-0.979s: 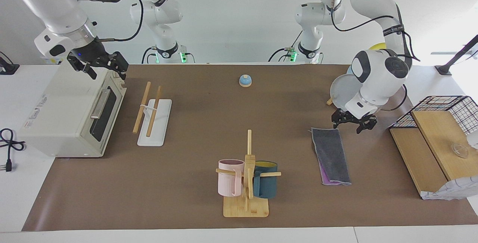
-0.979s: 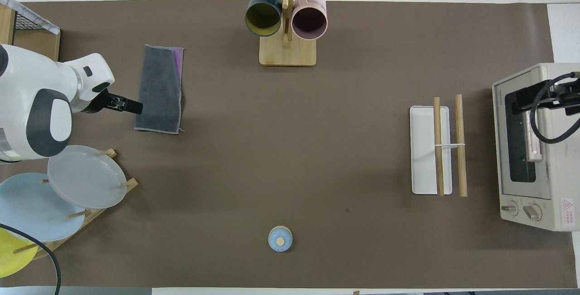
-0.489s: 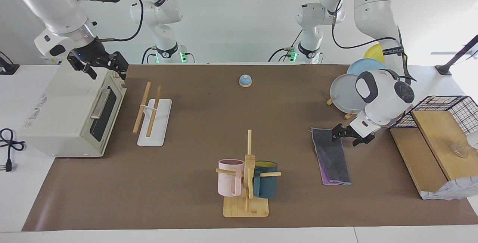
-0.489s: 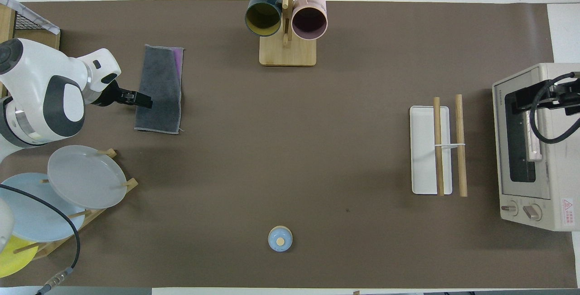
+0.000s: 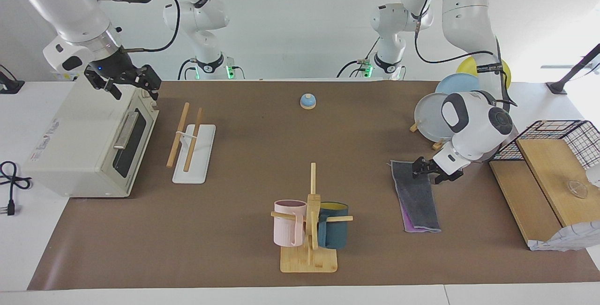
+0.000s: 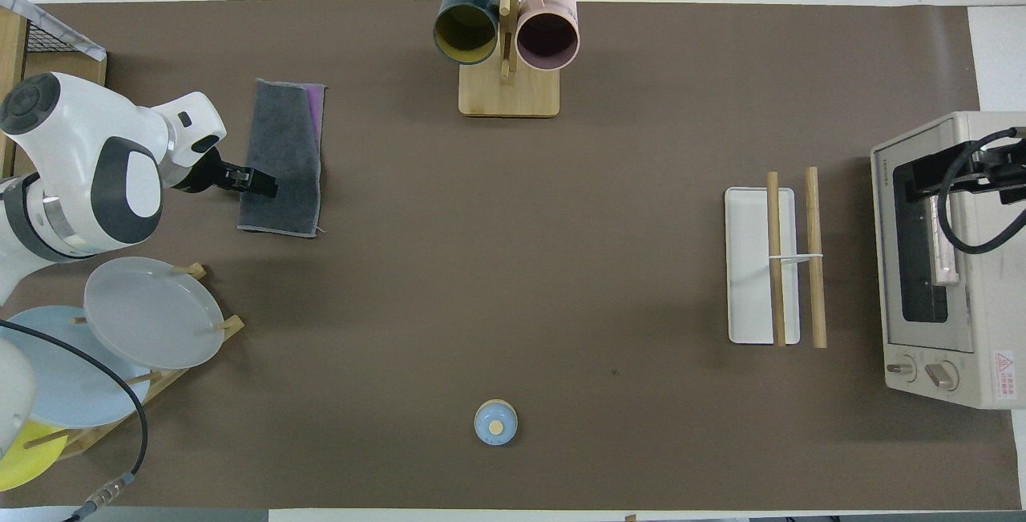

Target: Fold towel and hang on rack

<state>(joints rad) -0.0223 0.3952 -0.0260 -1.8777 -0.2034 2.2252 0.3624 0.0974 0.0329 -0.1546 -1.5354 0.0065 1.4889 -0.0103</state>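
Brown mat: one towel (image 5: 416, 197), one rack (image 5: 190, 140), two mugs (image 5: 310, 229).

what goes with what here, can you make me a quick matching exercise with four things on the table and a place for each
Things:
1. towel
2. rack
3. pink mug
4. bell

Places:
A. hanging on the mug tree
B. beside the toaster oven
C. nearest the robots, mid-table
D. under the left gripper

Pairs: 1-D, 2-B, 3-A, 4-C
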